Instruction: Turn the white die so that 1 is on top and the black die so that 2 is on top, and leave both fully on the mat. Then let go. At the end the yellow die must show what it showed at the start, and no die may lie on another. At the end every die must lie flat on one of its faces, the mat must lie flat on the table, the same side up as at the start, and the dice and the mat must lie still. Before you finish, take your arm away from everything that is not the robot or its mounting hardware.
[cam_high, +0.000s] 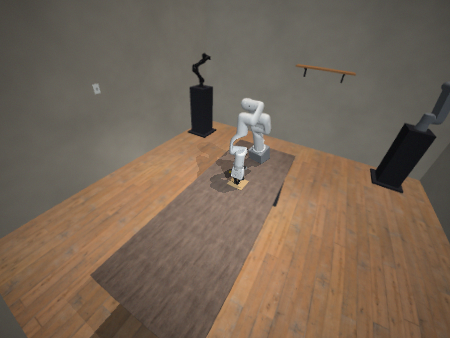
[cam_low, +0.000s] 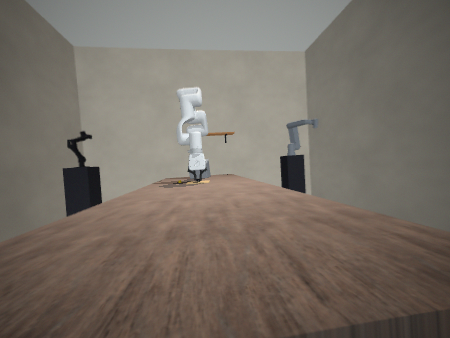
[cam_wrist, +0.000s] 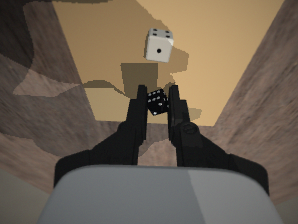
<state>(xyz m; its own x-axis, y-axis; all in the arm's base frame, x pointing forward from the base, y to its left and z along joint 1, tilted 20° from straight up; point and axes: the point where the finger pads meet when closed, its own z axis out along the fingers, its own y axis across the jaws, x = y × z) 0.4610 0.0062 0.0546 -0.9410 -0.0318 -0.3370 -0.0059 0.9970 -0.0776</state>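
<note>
Around the tan mat (cam_high: 242, 185) (cam_low: 204, 182) (cam_wrist: 210, 90), soft daylight-like brightness is fairly even, yet dark, hard-edged shadows fall across it and beside it. Beyond the mat, the walls look dim; small details near it blur in the wide views.

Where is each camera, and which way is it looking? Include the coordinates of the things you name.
Top: high up, looking down across the long table (cam_high: 200, 240) at the white arm (cam_high: 257, 122) (cam_low: 190, 120), seen whole.
Exterior: low at the table's far end, looking along it at the arm's front.
Wrist: on the arm by its gripper (cam_wrist: 158, 90), looking past the black fingers at the black die (cam_wrist: 157, 102), white die (cam_wrist: 159, 46) and mat (cam_wrist: 225, 40).
Top and exterior share the arm and the yellow die (cam_low: 180, 182).
</note>
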